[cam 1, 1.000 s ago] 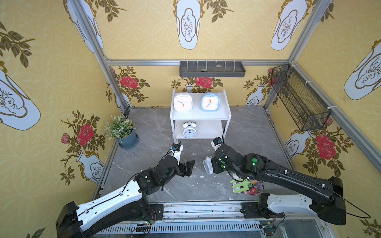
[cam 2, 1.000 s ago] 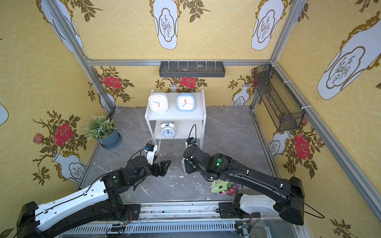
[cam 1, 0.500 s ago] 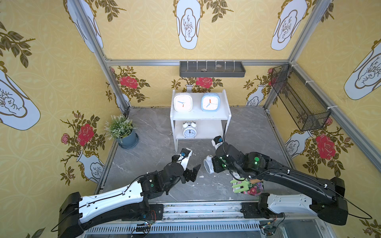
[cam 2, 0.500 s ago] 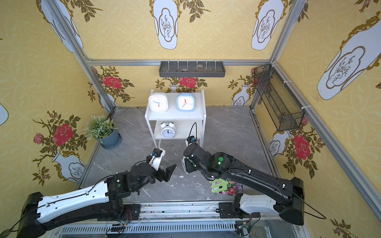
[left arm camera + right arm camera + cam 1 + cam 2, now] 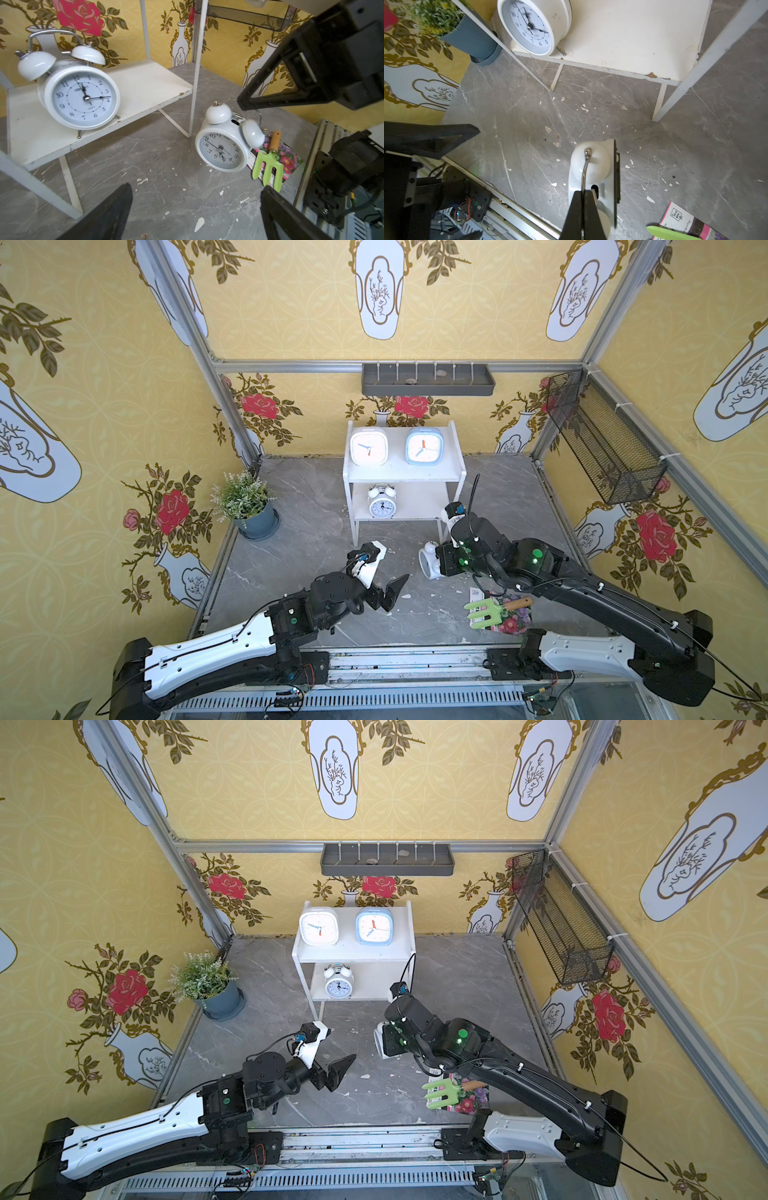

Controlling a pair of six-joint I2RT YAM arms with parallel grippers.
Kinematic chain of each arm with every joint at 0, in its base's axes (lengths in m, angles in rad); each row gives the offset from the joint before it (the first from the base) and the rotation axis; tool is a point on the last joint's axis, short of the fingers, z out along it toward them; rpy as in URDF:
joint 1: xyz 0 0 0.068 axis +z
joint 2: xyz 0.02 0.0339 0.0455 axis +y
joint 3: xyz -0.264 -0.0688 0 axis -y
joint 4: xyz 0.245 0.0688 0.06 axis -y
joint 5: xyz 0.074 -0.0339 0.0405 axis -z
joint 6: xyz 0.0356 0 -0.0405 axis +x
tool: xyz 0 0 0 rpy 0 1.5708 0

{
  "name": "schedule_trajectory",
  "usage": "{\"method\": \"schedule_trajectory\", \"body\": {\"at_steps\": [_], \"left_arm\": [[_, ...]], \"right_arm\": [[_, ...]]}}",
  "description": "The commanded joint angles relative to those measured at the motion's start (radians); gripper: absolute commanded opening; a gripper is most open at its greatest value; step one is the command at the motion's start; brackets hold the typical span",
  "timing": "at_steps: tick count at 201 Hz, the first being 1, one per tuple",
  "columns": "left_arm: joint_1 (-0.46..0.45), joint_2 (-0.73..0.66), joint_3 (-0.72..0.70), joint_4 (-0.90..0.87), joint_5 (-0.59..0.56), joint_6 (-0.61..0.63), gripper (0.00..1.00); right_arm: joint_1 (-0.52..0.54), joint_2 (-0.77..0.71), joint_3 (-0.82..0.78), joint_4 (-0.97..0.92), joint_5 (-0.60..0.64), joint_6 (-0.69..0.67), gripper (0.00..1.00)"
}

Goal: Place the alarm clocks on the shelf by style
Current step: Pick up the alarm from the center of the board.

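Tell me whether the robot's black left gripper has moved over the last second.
Yes. In a top view, the black left gripper has risen and shifted slightly to the right, in front of the white two-tier shelf.

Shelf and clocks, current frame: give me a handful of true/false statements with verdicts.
1. The white square clock and light blue square clock both stand on the top board of the shelf. True.
2. The lower board holds two twin-bell clocks. False: only one twin-bell clock stands there; the second twin-bell clock is off the shelf, in front of it.
3. The right gripper is shut on the second twin-bell clock's wire handle. True.
4. The left gripper holds a clock. False: it is open and empty.
5. The green fork lies on the shelf. False: it lies on a flower packet, off the shelf.
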Motion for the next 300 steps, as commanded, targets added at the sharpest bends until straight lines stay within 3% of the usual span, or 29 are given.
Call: {"method": "schedule_trajectory", "body": {"at_steps": [1,27,82,300], "left_arm": [[-0.019,0.019,0.010,0.037,0.063,0.059,0.99],[-0.058,0.067,0.028,0.055,0.029,0.109,0.99],[-0.069,0.090,0.027,0.114,-0.003,0.169,0.99],[-0.070,0.074,-0.019,0.151,0.012,0.202,0.99]], "right_arm": [[-0.030,-0.014,0.013,0.073,-0.126,-0.022,0.00],[-0.042,-0.006,0.044,0.081,-0.234,-0.035,0.00],[-0.036,0.005,0.116,0.072,-0.339,-0.052,0.00],[-0.005,0.031,0.142,0.118,-0.442,-0.058,0.00]]}}
